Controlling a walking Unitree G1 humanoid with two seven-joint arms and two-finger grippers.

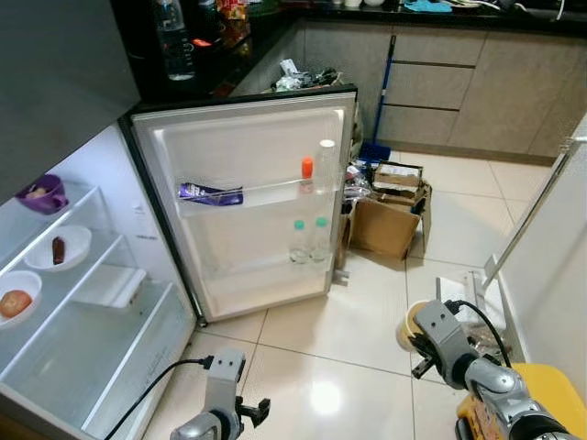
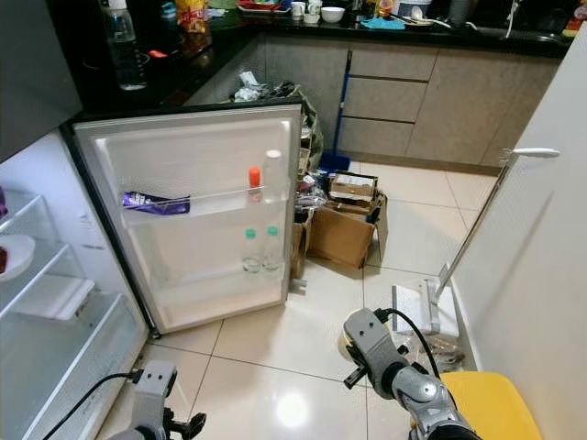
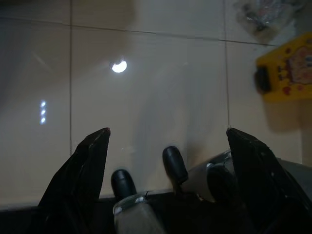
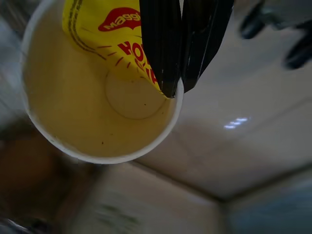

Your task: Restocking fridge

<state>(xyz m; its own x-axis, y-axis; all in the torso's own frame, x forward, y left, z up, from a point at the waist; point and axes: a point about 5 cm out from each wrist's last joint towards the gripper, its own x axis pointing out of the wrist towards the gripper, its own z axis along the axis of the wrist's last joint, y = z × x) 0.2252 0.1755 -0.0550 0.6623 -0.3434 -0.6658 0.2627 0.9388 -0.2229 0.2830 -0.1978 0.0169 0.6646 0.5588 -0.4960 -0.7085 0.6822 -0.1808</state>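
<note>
- Fridge [image 1: 83, 367]: open, door [image 1: 248, 197] swung wide toward the kitchen floor.
- Door, upper rack: purple packet [image 1: 210, 192], orange-capped bottle [image 1: 306, 173], tall clear bottle [image 1: 326, 163].
- Door, lower rack: two green-capped bottles [image 1: 309, 241], side by side.
- Interior shelves: purple bowl [image 1: 42, 194] on the upper level; white bowl [image 1: 60, 247] with a dark item below it; another white bowl [image 1: 16, 297] with a reddish item lower down; white tray [image 1: 112, 285] further in. Bottom compartment apparently without stock.
- Right gripper [image 4: 176, 87]: low at the right, well apart from the fridge, fingers clenched on the rim of a paper noodle cup [image 4: 92, 97], one finger inside and one outside. Cup interior pale, with a yellow and red wrapper [image 4: 109, 39] against its wall; otherwise no contents seen.
- Left gripper [image 3: 165, 141]: moving over the tiled floor [image 1: 330, 339], fingers spread, nothing between them.
- Surroundings: cardboard boxes [image 1: 390, 215] and clutter beside the door, blue broom [image 1: 381, 101] against the cabinets, yellow object [image 1: 550, 394] at the lower right.
- Progress, judged: restocking partly done, several items already placed; cup in hand not yet delivered; approach to the fridge and placement on a shelf or door rack left to do.
</note>
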